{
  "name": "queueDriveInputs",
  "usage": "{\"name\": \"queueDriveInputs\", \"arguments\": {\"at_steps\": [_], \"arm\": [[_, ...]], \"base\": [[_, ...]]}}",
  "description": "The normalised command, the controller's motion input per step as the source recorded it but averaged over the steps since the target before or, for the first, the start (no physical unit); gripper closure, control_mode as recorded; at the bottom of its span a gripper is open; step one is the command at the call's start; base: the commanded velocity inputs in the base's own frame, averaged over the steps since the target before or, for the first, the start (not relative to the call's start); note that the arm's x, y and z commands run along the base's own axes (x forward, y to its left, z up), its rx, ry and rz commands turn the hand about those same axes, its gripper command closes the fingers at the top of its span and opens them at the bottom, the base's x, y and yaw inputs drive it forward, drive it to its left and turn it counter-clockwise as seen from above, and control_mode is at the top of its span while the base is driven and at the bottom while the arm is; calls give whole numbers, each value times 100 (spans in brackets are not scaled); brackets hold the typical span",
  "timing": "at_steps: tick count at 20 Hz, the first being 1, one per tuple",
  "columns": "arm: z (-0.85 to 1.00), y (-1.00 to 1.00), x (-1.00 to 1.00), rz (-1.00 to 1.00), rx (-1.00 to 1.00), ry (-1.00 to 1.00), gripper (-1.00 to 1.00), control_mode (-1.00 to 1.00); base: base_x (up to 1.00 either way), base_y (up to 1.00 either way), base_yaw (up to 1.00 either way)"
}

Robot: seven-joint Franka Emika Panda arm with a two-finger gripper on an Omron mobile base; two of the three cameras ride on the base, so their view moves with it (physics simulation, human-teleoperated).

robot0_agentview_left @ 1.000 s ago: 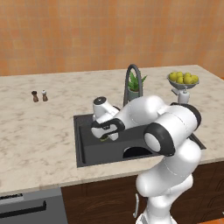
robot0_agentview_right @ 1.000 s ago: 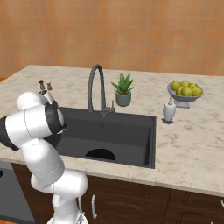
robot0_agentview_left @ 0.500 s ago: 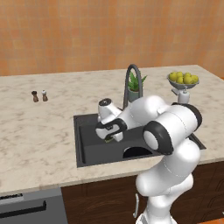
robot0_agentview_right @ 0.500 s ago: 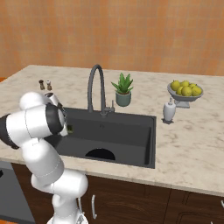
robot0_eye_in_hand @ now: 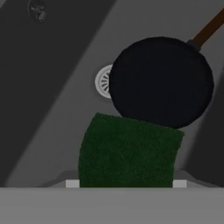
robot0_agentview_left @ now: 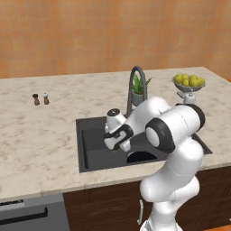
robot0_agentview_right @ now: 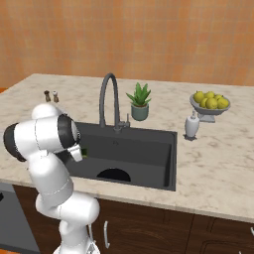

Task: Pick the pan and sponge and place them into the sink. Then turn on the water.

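My gripper (robot0_agentview_left: 115, 143) hangs over the left part of the sink (robot0_agentview_left: 92, 155), shut on the dark green sponge (robot0_eye_in_hand: 129, 153). In the right base view the sponge (robot0_agentview_right: 84, 153) peeks out beside the gripper (robot0_agentview_right: 78, 153). The black pan (robot0_eye_in_hand: 162, 81) lies on the sink floor (robot0_eye_in_hand: 52, 113) below and beyond the sponge, its brown handle pointing away, and it partly covers the round drain (robot0_eye_in_hand: 102, 82). In both base views the pan (robot0_agentview_left: 142, 157) (robot0_agentview_right: 113, 174) is a dark arc near the basin's front wall. The water is out of view at the faucet (robot0_agentview_right: 106, 99).
A potted plant (robot0_agentview_right: 140, 101) stands behind the sink (robot0_agentview_right: 149, 149) by the faucet (robot0_agentview_left: 136, 85). A soap dispenser (robot0_agentview_right: 191, 125) and a bowl of lemons (robot0_agentview_right: 210, 101) are to the right. Salt and pepper shakers (robot0_agentview_left: 40, 99) stand far left on the counter.
The gripper has carried the sponge a little to the right and lower, from the sink's left edge further over the basin. The pan has not moved.
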Motion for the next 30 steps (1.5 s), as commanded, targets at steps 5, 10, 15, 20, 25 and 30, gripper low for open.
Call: {"name": "queueDriveInputs", "arguments": {"at_steps": [5, 10, 15, 20, 25, 30], "arm": [[-46, 0, 20, 0, 0, 1, 100, -100], [-41, 0, 23, 0, 0, 1, 100, -100], [-40, 0, 12, 0, 0, 1, 100, -100], [-22, 0, 17, 0, 0, 1, 100, -100], [-8, 1, 18, 0, 0, 2, -100, -100], [0, 0, 8, 0, 0, 0, -100, -100]], "base": [[0, 0, 0], [0, 0, 0], [0, 0, 0], [0, 0, 0], [0, 0, 0], [0, 0, 0]]}}
